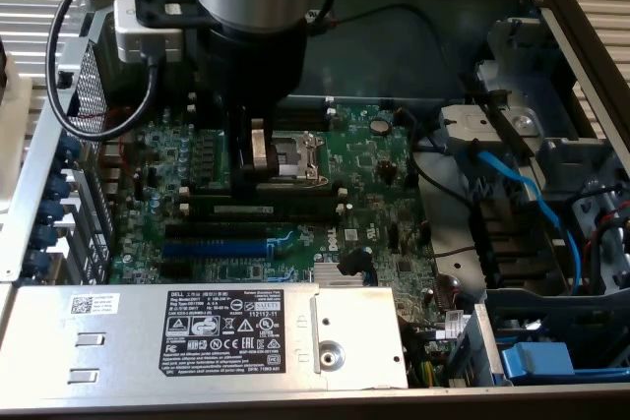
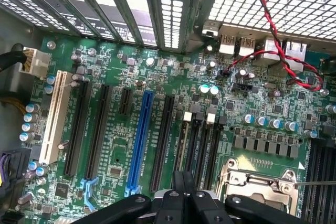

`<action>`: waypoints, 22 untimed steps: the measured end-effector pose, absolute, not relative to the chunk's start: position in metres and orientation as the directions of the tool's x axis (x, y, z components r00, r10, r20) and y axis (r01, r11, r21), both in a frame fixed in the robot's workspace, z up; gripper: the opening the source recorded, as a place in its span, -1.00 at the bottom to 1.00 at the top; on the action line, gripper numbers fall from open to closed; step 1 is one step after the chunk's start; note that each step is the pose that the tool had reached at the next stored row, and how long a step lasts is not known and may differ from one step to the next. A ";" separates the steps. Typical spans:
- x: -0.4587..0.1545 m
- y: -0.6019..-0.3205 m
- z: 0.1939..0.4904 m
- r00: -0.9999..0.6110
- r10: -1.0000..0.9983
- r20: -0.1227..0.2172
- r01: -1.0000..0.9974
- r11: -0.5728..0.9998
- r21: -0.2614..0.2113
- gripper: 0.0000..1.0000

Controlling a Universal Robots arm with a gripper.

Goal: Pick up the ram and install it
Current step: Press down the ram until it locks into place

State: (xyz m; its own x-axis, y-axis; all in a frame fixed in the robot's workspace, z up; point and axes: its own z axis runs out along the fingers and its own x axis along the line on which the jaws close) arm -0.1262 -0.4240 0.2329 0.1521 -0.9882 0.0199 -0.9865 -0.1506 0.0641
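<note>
The ram (image 1: pixel 264 210), a long dark green stick with a small white label, lies lengthwise along the black memory slots (image 2: pixel 202 145) on the green motherboard (image 1: pixel 374 159). My gripper (image 1: pixel 251 176) hangs from the arm directly over that strip, beside the CPU socket (image 1: pixel 295 154). In the wrist view the black fingers (image 2: pixel 177 198) are pressed together over the near ends of the memory slots, and the gripper (image 2: pixel 185 195) is shut with nothing visibly between them. Whether the fingertips touch the ram I cannot tell.
A blue expansion slot (image 1: pixel 215 245) runs beside the memory slots. A labelled metal box (image 1: pixel 197 336) covers the near side of the case. Blue cables (image 1: pixel 522 194) and drive brackets crowd the exterior view's right. A red-and-black twisted wire (image 2: pixel 273 30) crosses near the rear ports.
</note>
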 end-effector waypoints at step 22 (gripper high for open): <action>-0.126 -0.424 0.257 0.154 -0.988 0.020 -0.986 -0.153 0.063 -0.80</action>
